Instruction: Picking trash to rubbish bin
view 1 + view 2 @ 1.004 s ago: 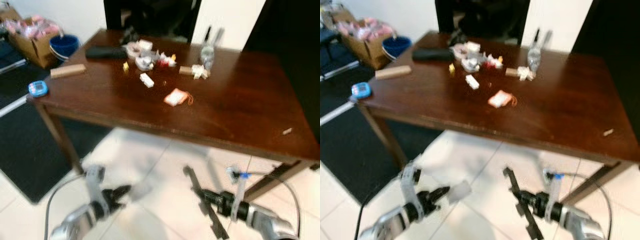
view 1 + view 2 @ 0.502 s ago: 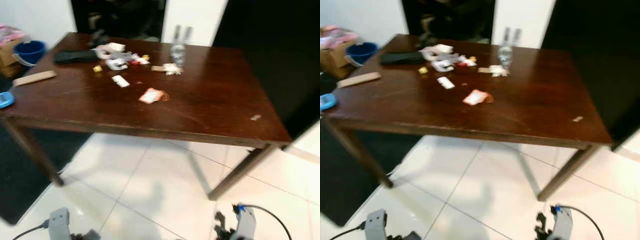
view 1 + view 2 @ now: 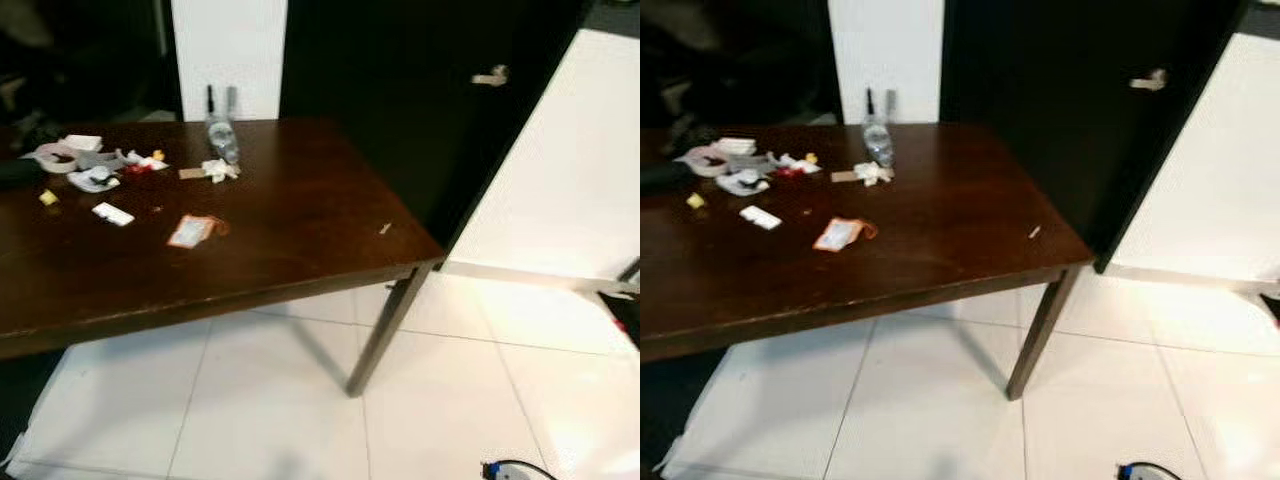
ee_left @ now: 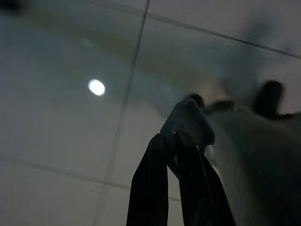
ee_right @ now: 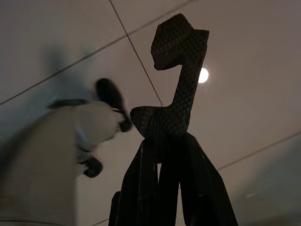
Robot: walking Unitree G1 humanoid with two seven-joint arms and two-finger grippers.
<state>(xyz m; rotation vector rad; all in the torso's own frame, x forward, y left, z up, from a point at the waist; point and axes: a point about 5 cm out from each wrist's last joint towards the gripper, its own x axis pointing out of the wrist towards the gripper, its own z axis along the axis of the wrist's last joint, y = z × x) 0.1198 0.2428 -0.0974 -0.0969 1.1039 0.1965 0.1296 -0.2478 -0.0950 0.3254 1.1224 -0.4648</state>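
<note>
Right, here's the dark wooden worktop (image 3: 300,220) with trash scattered over its far left part: a clear plastic bottle (image 3: 222,135) standing upright near the back edge, its long axis vertical; an orange-and-white wrapper (image 3: 190,231) lying flat nearer the front, its long side running away from the camera at a slight slant; one small white packet (image 3: 112,214) beside it, angled across the worktop; a crumpled white scrap (image 3: 218,169) just before the bottle; and a loose heap of white and red wrappers (image 3: 95,168) further left, too blurred to count. One tiny pale sliver (image 3: 385,229) lies alone, well apart, near the right corner. On the left wrist camera, the left gripper (image 4: 170,141) has its fingers pinched narrow on a pale flat piece of trash (image 4: 190,123) that sticks out past the tips, over the tiled floor (image 4: 70,56). On the right wrist camera, the right gripper (image 5: 162,141) clamps a dark textured piece (image 5: 181,61), long axis running straight out along the fingers, kinked at its far end.
</note>
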